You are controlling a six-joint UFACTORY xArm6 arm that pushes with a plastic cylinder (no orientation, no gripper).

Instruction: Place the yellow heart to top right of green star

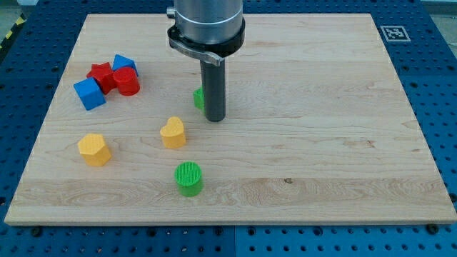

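The yellow heart (pixel 173 133) lies on the wooden board (pixel 328 143), left of centre. The green star (pixel 198 98) is just above and right of it, and the rod hides most of it, so only its left edge shows. My tip (pixel 215 118) rests on the board right next to the green star, at the star's right side. It is up and to the right of the yellow heart, with a small gap between them.
A yellow hexagon-like block (pixel 94 149) lies at the left. A green cylinder (pixel 189 178) lies below the heart. A cluster sits at the upper left: a red star (pixel 101 74), a red cylinder (pixel 128 82) and two blue blocks (pixel 89 93) (pixel 124 64).
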